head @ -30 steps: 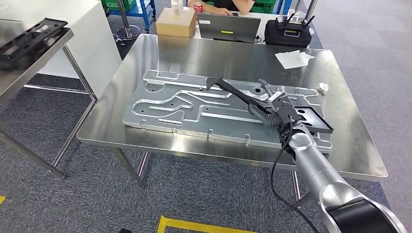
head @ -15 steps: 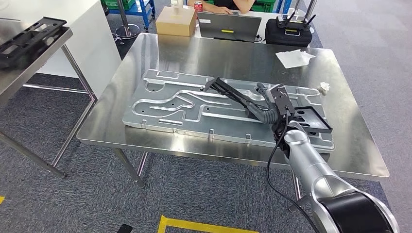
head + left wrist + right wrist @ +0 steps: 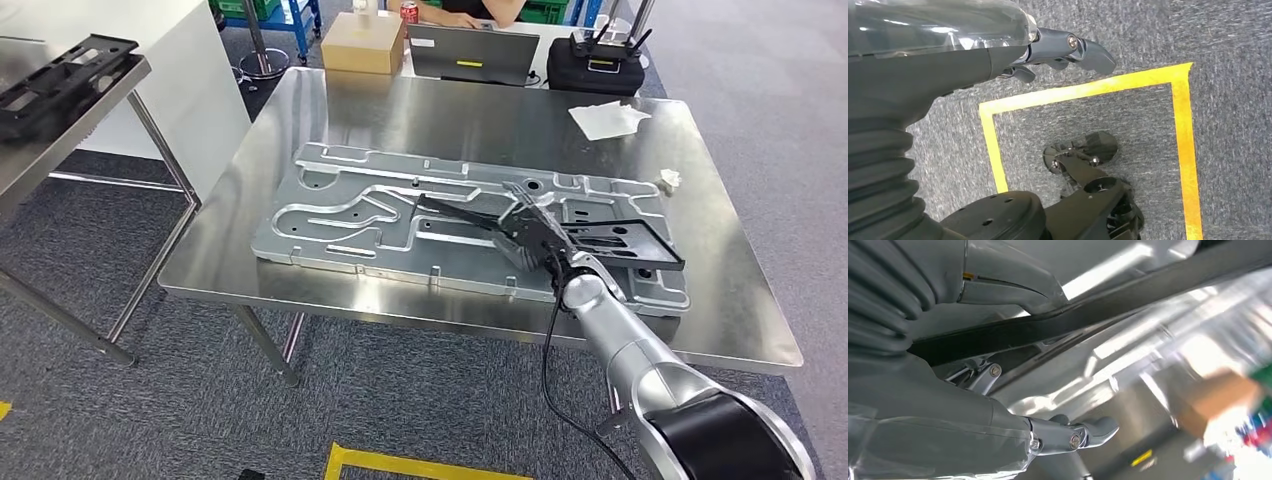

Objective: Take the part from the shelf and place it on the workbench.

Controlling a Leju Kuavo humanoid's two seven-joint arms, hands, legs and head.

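The long black frame-shaped part (image 3: 610,240) is held low above the large grooved metal plate (image 3: 340,215) on the steel workbench (image 3: 450,115). Its thin end (image 3: 430,207) points toward the plate's middle. My right hand (image 3: 528,238) grips the part near its middle, over the plate's front right area. In the right wrist view the black bar (image 3: 1088,310) runs between the thumb and the fingers (image 3: 1083,432). My left hand (image 3: 1058,50) hangs over the grey carpet and holds nothing.
A second black part (image 3: 60,75) sits on the shelf at the left. At the workbench's back stand a cardboard box (image 3: 363,45), a laptop (image 3: 470,55) and a black case (image 3: 605,65), with a person (image 3: 470,8) behind. A white cloth (image 3: 608,120) lies back right.
My right hand has moved left and down toward the plate. The part's raised thin end has come down, so the part is now held nearly flat above the plate.
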